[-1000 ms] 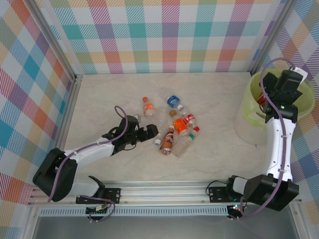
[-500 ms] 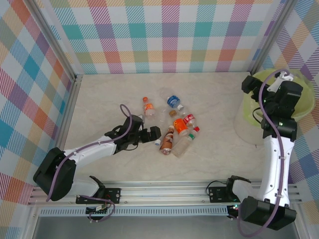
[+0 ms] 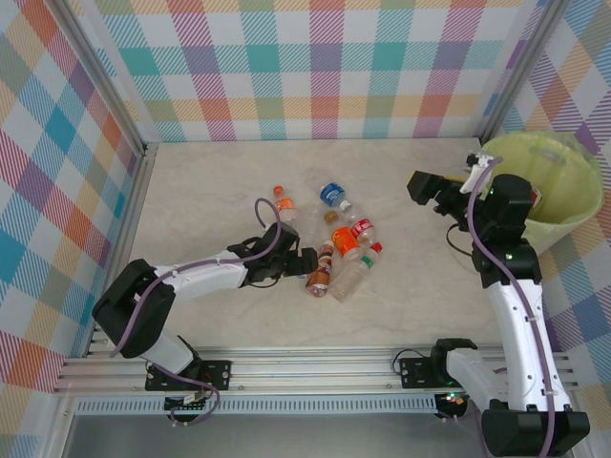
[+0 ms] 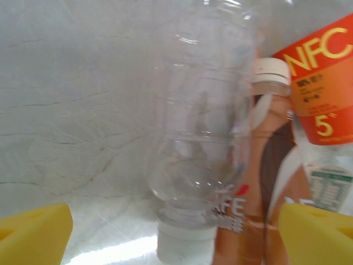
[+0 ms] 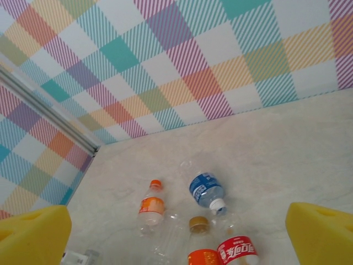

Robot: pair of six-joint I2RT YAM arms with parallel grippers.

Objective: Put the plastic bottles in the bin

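Several plastic bottles lie clustered mid-table: an orange-capped one [image 3: 284,205], a blue-labelled one [image 3: 333,195], a red-labelled one [image 3: 362,230], a brown one [image 3: 321,269]. My left gripper [image 3: 299,262] is low on the table at the cluster's left edge. In the left wrist view it is open [image 4: 176,243], its yellow fingertips [image 4: 34,232] wide apart around the white cap of a clear bottle [image 4: 201,138] without touching it; the brown bottle [image 4: 265,182] lies beside it. My right gripper [image 3: 426,187] hangs open and empty in the air, left of the lime-green bin [image 3: 573,212].
Checked walls enclose the table on three sides, with a metal rail [image 3: 129,234] along the left. In the right wrist view the orange-capped bottle [image 5: 151,205], blue-labelled bottle [image 5: 204,189] and red-labelled bottle [image 5: 237,249] lie below my right gripper [image 5: 177,237].
My right arm has swung from above the bin leftward over the table. My left gripper has slid right, up to the bottles.
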